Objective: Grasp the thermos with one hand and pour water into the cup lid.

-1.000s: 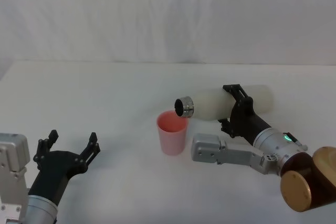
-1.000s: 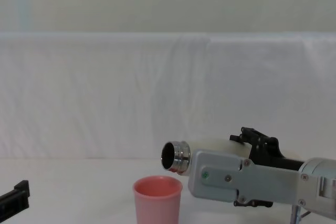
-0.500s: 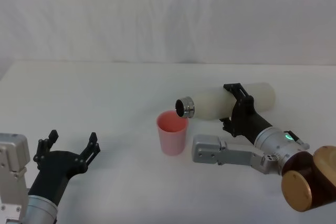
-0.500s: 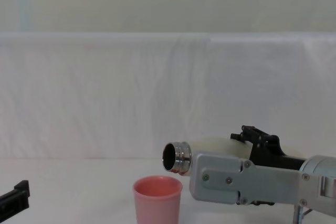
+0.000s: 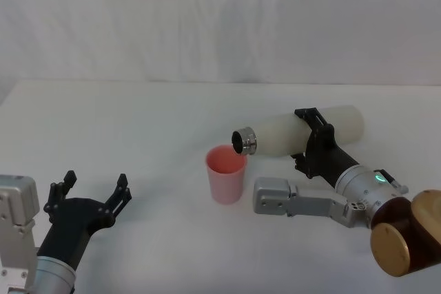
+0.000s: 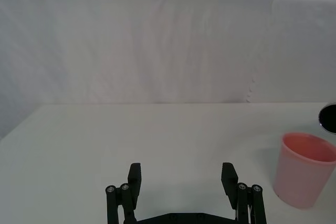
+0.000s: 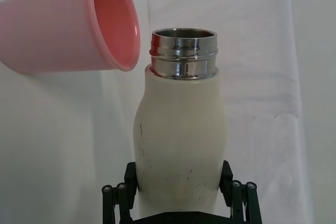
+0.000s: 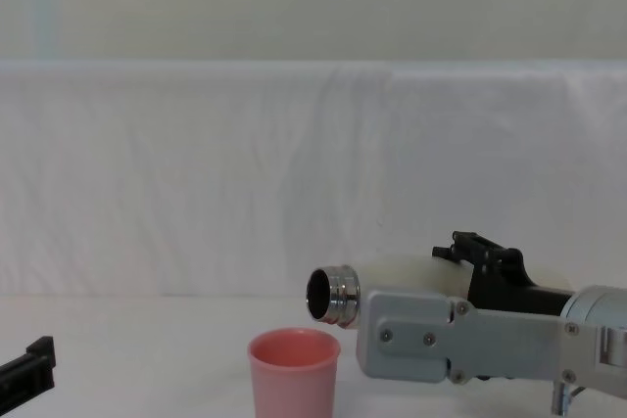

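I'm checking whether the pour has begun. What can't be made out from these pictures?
- Water: no stream shows at the thermos mouth; the dark opening hides its level.
- Cup lid contents: head view is too small, chest view sees it side-on.
- Thermos base: cut off by the wrist view's edge behind the right gripper.
- Left gripper: parked, open.

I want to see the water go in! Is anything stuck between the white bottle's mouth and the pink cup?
Nothing visible is. The right hand holds the cream-white cylindrical thermos tipped on its side, its steel mouth just above the small salmon-pink plastic cup lid, with open air between them.
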Robot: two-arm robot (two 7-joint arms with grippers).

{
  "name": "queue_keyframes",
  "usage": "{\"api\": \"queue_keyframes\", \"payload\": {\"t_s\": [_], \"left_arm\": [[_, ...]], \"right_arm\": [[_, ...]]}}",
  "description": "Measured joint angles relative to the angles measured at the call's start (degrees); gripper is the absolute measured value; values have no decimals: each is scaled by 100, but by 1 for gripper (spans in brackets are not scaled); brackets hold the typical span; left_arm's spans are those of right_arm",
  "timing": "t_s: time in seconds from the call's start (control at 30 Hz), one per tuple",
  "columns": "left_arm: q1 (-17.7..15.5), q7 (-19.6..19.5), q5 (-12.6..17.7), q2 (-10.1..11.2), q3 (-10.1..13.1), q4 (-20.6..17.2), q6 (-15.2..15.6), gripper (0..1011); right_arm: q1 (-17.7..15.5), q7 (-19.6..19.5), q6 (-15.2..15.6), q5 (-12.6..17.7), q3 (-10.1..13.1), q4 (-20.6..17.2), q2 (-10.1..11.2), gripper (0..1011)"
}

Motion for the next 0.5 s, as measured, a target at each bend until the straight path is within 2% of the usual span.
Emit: {"api": "queue_keyframes", "payload": {"t_s": [0.5], "left_arm": [[0,0,0,0,0,0,0,1001]], "right_arm": [[42,24,24,-102,-39,-6,31,950]]}}
